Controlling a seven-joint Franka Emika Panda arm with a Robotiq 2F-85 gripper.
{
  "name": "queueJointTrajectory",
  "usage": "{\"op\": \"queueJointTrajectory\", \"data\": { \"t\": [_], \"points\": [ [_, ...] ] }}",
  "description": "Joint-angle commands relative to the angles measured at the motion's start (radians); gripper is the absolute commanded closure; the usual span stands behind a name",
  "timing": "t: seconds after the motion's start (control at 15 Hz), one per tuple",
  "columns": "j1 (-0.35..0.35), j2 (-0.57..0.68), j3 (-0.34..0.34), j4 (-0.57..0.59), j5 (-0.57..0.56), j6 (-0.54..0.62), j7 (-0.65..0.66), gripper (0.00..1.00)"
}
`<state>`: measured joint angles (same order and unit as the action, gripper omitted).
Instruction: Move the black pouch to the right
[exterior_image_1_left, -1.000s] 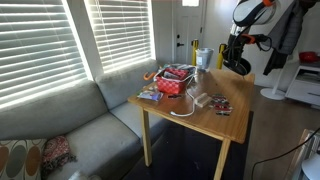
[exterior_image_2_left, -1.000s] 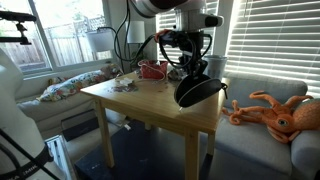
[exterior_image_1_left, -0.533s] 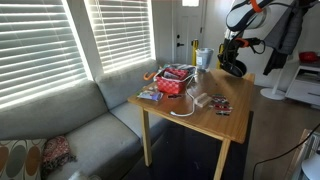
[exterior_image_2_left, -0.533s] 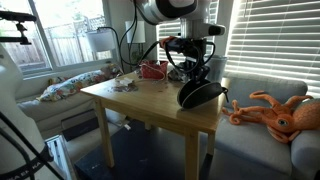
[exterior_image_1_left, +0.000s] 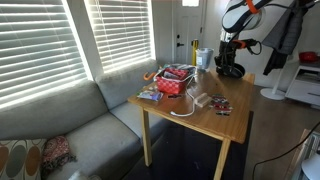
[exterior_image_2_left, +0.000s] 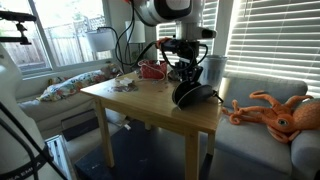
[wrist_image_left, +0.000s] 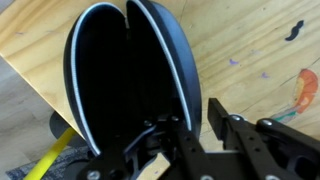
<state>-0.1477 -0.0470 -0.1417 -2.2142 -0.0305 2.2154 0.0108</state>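
The black pouch (wrist_image_left: 125, 70) fills the wrist view, a half-oval with a thin pale seam, standing on its edge over the wooden table (wrist_image_left: 260, 40). My gripper (wrist_image_left: 190, 125) is opening on the pouch's rim, with one finger outside it and the other inside it. In both exterior views the pouch (exterior_image_2_left: 194, 93) (exterior_image_1_left: 231, 68) is just below the gripper (exterior_image_2_left: 188, 75) at one end of the table, near the edge. I cannot tell whether it touches the table (exterior_image_2_left: 140, 105).
A red patterned container (exterior_image_1_left: 175, 80) (exterior_image_2_left: 153, 69), a pale cup (exterior_image_1_left: 203, 58), a white cable (exterior_image_1_left: 188, 104) and a small flat dark card (exterior_image_1_left: 222, 107) lie on the table. A grey sofa (exterior_image_1_left: 70, 125) and an orange octopus plush (exterior_image_2_left: 275, 110) are beside it.
The gripper with the pouch has shifted a little sideways near the table's edge, and slightly lower.
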Motion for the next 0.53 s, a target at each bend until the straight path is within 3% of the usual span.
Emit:
{"op": "queueJointTrajectory", "data": {
  "t": [0.0, 0.33, 0.47],
  "points": [
    [0.015, -0.077, 0.018, -0.029, -0.046, -0.062, 0.027, 0.36],
    [0.021, -0.208, 0.048, -0.068, -0.100, -0.147, 0.074, 0.00],
    [0.022, -0.270, 0.063, -0.087, -0.112, -0.184, 0.091, 0.00]
  ]
}}
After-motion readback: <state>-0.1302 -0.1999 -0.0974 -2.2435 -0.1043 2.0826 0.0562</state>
